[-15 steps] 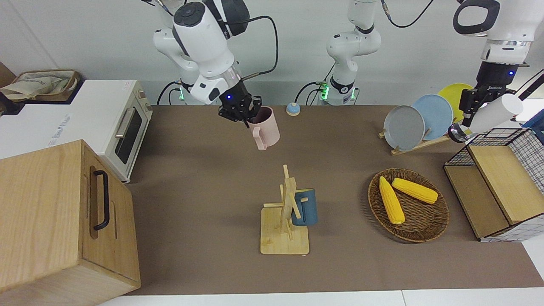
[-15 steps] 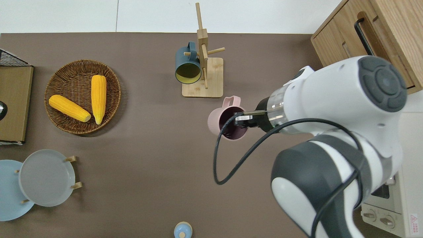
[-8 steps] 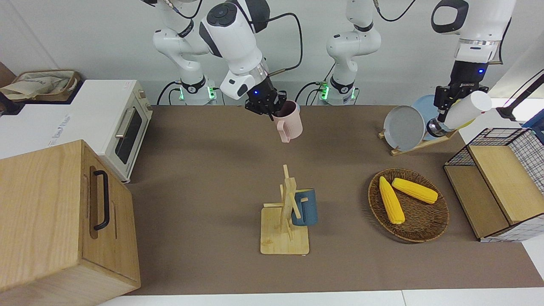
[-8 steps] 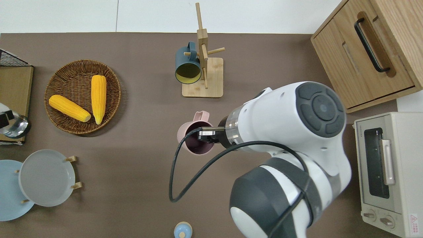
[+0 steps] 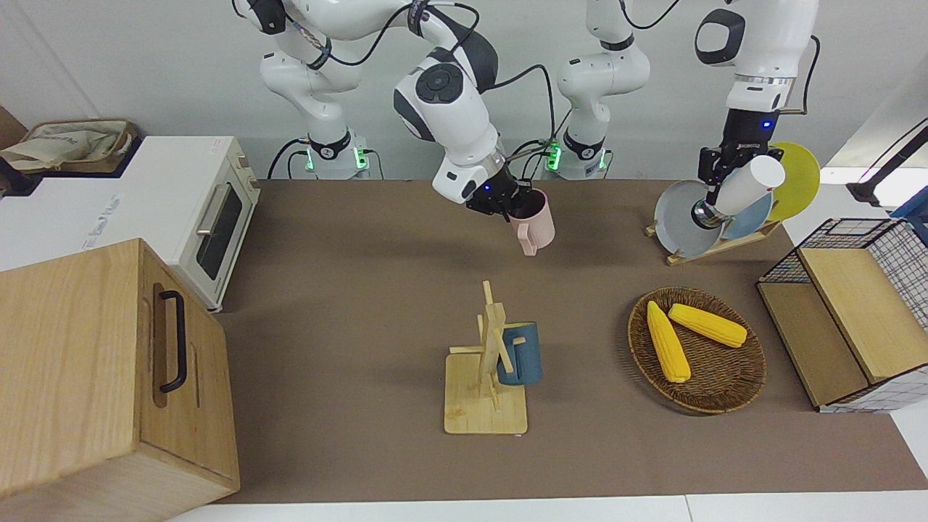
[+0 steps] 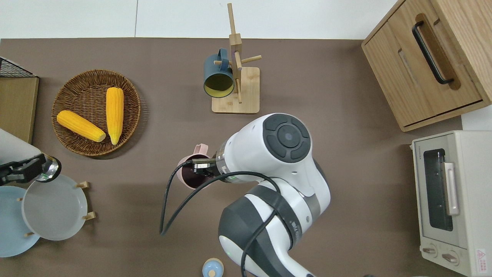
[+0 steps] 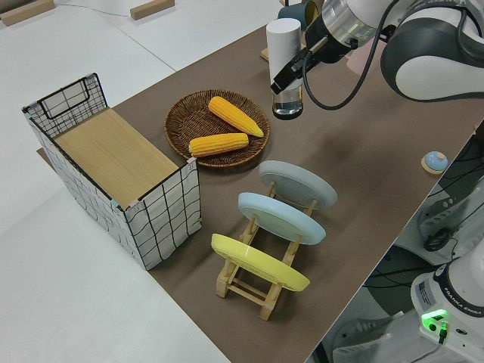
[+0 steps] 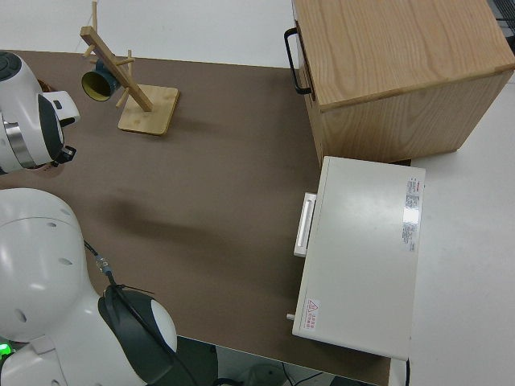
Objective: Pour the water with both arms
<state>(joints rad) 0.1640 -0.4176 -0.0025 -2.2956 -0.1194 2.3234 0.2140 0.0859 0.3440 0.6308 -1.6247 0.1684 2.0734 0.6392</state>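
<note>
My right gripper [image 5: 516, 206] is shut on the rim of a pink mug [image 5: 535, 226], one finger inside it. The mug [image 6: 189, 174] hangs upright over the table's middle, on the robots' side of the mug rack. My left gripper [image 5: 716, 187] is shut on a white bottle [image 5: 747, 185] with a shiny metal end, held tilted. The overhead view puts that gripper [image 6: 24, 171] and the bottle [image 6: 13, 148] over the edge of the grey plate, between the plate rack and the wicker basket. In the left side view the bottle [image 7: 283, 53] stands upright in the gripper [image 7: 293, 72]. No water shows.
A wooden mug rack [image 6: 236, 88] holds a blue mug [image 6: 218, 79]. A wicker basket [image 6: 63, 115] holds two corn cobs. There are also a plate rack with a grey plate [image 6: 54, 207], a wire crate [image 5: 848, 319], a wooden cabinet [image 5: 87, 362], a toaster oven [image 5: 196, 210] and a small blue knob [image 6: 212, 267].
The right arm has carried the pink mug toward the left arm's end of the table. The left arm has brought the bottle from over the wire crate to over the plate rack.
</note>
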